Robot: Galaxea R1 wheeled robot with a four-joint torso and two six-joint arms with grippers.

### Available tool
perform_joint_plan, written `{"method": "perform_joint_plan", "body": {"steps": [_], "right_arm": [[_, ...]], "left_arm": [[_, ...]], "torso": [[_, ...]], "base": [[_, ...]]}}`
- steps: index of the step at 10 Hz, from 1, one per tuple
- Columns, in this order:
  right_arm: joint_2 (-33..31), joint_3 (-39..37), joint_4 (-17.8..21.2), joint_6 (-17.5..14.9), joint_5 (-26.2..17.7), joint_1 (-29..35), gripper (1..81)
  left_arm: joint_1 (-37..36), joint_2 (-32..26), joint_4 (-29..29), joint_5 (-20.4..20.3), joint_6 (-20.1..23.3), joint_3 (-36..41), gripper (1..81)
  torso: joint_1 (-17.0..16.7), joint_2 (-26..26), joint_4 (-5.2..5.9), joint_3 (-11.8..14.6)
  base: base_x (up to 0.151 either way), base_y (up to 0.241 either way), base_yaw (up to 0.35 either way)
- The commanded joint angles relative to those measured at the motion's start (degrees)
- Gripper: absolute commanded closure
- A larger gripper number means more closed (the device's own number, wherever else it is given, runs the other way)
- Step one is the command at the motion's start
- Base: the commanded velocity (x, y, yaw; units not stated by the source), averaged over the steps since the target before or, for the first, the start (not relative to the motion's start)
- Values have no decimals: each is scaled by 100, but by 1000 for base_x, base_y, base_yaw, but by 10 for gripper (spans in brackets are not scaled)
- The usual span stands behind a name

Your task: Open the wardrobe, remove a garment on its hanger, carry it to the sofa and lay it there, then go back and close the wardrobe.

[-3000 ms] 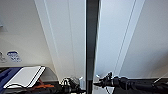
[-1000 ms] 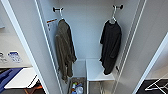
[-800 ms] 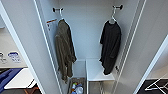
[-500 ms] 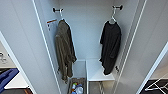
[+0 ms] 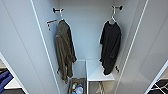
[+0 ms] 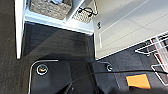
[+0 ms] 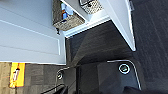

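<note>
Two hung clothes inside open wardrobe (image 5: 86, 32): garment (image 5: 110, 46), olive jacket (image 5: 64, 52).

I see the wardrobe (image 5: 22, 50) in smooth matt white panels, doors and interior alike. The garment (image 5: 110, 47) looks like thin, soft black cloth, hanging limp from a slim white hanger (image 5: 113, 18). Beside it, the olive jacket (image 5: 64, 51) is a heavier, creased fabric. The basket (image 6: 50, 9) is rough woven wicker. The floor (image 6: 57, 42) reads as dark, coarse carpet.
</note>
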Motion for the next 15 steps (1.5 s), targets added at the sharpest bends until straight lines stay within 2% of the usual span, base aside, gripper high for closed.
{"method": "perform_joint_plan", "body": {"steps": [1,5,7,9,11,13,15], "right_arm": [[830,-918,59,11,-155,-517,10],[1909,-2340,-54,-77,-208,-974,10],[2357,-2883,-398,-69,-226,-1177,10],[2922,-3581,-486,-77,-340,-1344,10],[3572,-4390,-723,-77,-524,-1510,10],[4195,-5241,-732,-86,-542,-1624,10],[4521,-5699,-732,-86,-542,-1669,10]], "left_arm": [[234,1001,-123,669,22,-1398,10],[365,2019,-70,1125,30,-2847,10],[401,2327,-70,1353,75,-3269,10],[400,2565,-79,1706,84,-3534,10],[400,2855,-79,1786,92,-3974,10],[401,3145,-70,1970,92,-4316,10],[392,3286,-79,1970,92,-4536,10]], "torso": [[0,0,0,0],[-6,-2,0,5],[-11,-6,0,7],[-13,-9,0,11],[-13,-11,0,11],[-15,-13,0,13],[-15,-15,0,13]], "base": [[0,0,0],[0,0,0],[0,0,0],[0,0,0],[0,0,0],[0,0,0],[0,0,0]]}}
